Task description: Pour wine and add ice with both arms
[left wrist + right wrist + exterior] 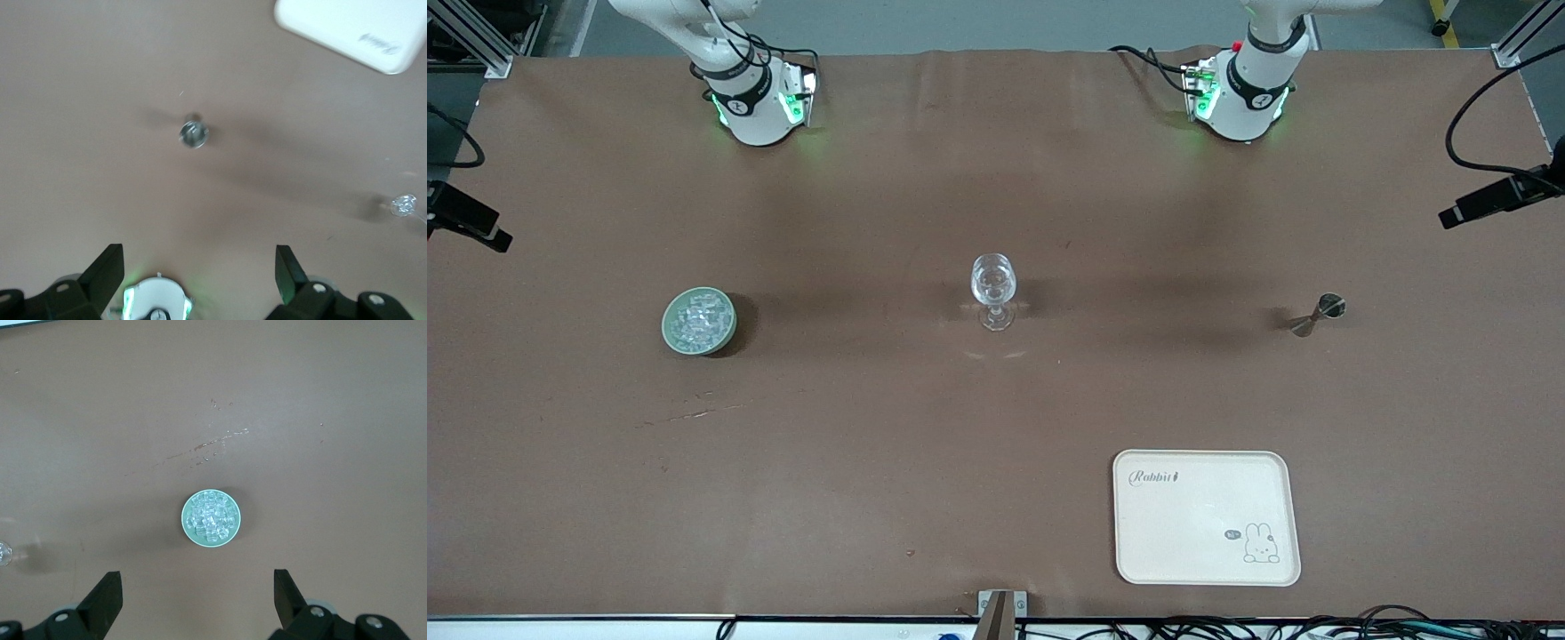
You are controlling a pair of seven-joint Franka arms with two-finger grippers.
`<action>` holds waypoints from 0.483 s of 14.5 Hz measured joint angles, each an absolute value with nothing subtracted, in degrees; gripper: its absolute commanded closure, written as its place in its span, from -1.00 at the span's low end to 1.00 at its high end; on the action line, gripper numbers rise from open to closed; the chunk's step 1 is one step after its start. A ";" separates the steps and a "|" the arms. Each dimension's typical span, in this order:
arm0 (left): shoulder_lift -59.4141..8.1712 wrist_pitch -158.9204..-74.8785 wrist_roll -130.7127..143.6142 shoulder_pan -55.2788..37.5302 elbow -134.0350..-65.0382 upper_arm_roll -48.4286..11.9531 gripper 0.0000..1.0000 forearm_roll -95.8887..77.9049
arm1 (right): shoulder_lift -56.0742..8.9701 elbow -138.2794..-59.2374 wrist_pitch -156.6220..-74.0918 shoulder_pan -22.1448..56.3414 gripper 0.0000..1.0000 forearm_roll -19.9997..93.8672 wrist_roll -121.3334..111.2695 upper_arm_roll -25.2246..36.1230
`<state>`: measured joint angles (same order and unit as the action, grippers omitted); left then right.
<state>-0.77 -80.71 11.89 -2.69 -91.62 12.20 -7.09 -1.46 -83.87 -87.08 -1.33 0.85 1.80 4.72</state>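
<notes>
Both wide open, nothing held: left end effector [200, 273] high over jigger [1319, 314], right end effector [198, 597] over ice [698, 318] bowl [669, 331]; risk: off-centre pinch tips jigger, spilling wine before glass [994, 289] mid-desk [996, 178].

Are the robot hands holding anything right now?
No. The left gripper hangs open above the jigger; the right gripper hangs open above the ice.

A: What stands on the brown table [996, 178]?
B: A pale-green bowl of ice cubes [699, 321], a clear stemmed glass [993, 289] and a small silvery jigger [1317, 315], all well apart; open cloth lies between them.
A: And nearer the camera?
B: Only a flat cream tray [1206, 517].
</notes>
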 measured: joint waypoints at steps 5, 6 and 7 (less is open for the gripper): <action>-7.90 -76.30 21.43 -2.81 -91.94 20.59 -1.00 -16.95 | -1.46 -83.85 -87.08 -1.33 -1.00 0.85 1.80 4.73; -9.74 -75.63 22.25 -2.75 -92.12 22.94 -1.00 -20.22 | -1.46 -83.85 -87.08 -1.32 -1.00 0.85 1.81 4.73; -11.68 -74.80 23.02 -2.63 -92.33 25.37 -1.00 -23.64 | -1.46 -83.85 -87.07 -1.32 -1.00 0.85 1.81 4.74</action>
<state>-11.68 -74.80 23.02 -2.63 -92.33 25.37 -23.64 -1.46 -83.85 -87.07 -1.32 0.85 1.81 4.74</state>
